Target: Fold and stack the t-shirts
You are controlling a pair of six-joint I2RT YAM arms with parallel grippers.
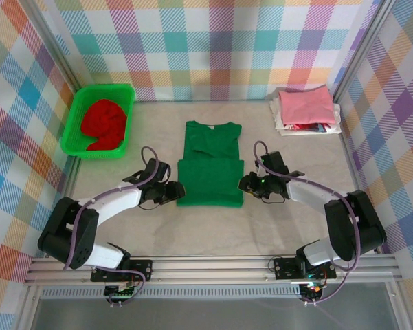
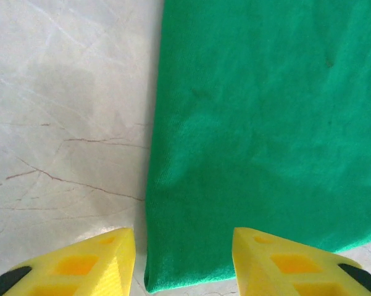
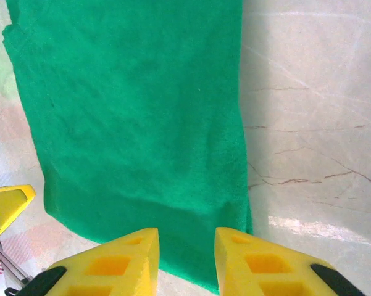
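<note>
Two arm bases sit at 6 o'clock in the top view, and from them two grippers reach in toward one dark green t-shirt at the middle of the desk. The left gripper is at the shirt's 8 o'clock corner and the right gripper at its 4 o'clock side. In each wrist view the yellow fingers stand apart with nothing pinched, and the shirt's near corner lies flat between them.

One bright green basket stands at 10 o'clock against the plaid wall, with one crumpled red t-shirt inside. One low stack lies at 2 o'clock: a folded pink t-shirt on top, with white and multicoloured cloth showing at its edges. How many lie beneath cannot be told. Both are well apart from the grippers, and nothing lies between the grippers and the green shirt.

That shirt is a tidy upright rectangle, its neckline at 12 o'clock. A straight cloth edge crosses its middle. The knit looks slightly wrinkled, with a crease in its upper part, on the pale marbled top.
</note>
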